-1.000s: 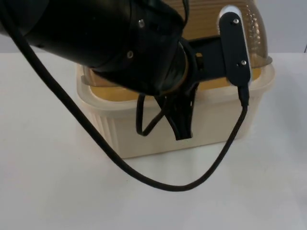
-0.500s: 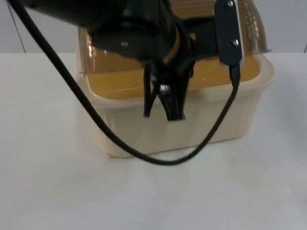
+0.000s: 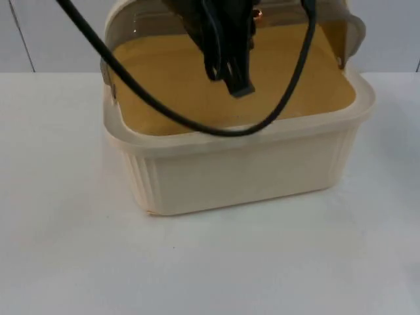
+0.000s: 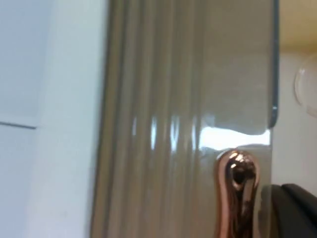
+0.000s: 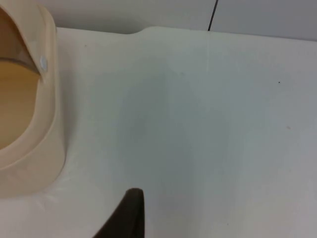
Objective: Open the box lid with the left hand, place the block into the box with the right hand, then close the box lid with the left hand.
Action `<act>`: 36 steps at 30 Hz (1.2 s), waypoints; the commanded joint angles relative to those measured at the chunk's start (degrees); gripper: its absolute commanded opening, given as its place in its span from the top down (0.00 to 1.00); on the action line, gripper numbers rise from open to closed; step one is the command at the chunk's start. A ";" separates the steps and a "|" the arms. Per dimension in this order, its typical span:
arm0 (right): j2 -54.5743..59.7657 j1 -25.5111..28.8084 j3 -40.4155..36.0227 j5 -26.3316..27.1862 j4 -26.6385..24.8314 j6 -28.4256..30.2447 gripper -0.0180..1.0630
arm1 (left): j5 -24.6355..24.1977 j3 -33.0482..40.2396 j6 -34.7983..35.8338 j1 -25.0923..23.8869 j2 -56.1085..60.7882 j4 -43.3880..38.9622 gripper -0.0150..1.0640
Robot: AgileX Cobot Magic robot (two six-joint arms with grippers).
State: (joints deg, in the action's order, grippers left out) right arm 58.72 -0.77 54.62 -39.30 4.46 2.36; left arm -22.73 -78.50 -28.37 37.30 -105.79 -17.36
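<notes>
left pincer over box | lid raised | table open around

Cream box stands mid-table, mouth open upward. Raised translucent lid walls off the far side. Left gripper hangs over the opening, partly blocking entry from above. Bare white table lies near, left and right of the box.
</notes>
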 commanded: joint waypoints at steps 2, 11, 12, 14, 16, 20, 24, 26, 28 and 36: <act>-0.31 0.15 0.30 0.09 0.16 -0.17 0.02 | -4.75 -1.23 -1.56 -2.88 0.18 7.41 0.99; -0.31 0.15 0.30 0.09 0.16 -0.17 0.02 | -5.57 -4.80 0.29 -6.55 0.07 15.64 0.99; -0.31 0.15 0.30 0.09 0.16 -0.17 0.02 | -5.44 -4.80 0.29 -6.71 0.07 15.55 0.99; -0.31 0.15 0.30 0.09 0.06 -0.17 0.02 | -6.04 -4.80 0.29 -6.72 0.07 15.58 0.99; -0.31 0.15 0.30 0.09 -0.05 -0.17 0.02 | -7.82 -4.80 0.29 -6.72 0.07 15.70 0.99; -0.31 0.15 0.30 0.09 -0.05 -0.17 0.02 | -13.08 -4.80 0.55 -6.61 0.69 19.58 0.99; -0.31 0.15 0.30 0.09 -0.05 -0.17 0.02 | -19.80 -4.80 6.79 -6.61 2.80 25.04 0.99; -0.31 0.15 0.30 0.09 -0.05 -0.17 0.02 | -20.84 -4.80 9.29 -6.61 3.72 26.12 0.99; -0.31 0.15 0.30 0.09 -0.05 -0.17 0.02 | -22.20 -4.80 13.40 -6.61 5.55 27.40 0.99; -0.31 0.15 0.30 -1.27 -0.32 -0.17 0.02 | -23.45 -4.54 15.86 -6.61 12.83 31.18 0.99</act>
State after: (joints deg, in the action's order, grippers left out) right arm 58.72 -0.77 54.62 -40.37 4.33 2.13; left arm -45.79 -82.96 -13.31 30.73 -93.99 12.82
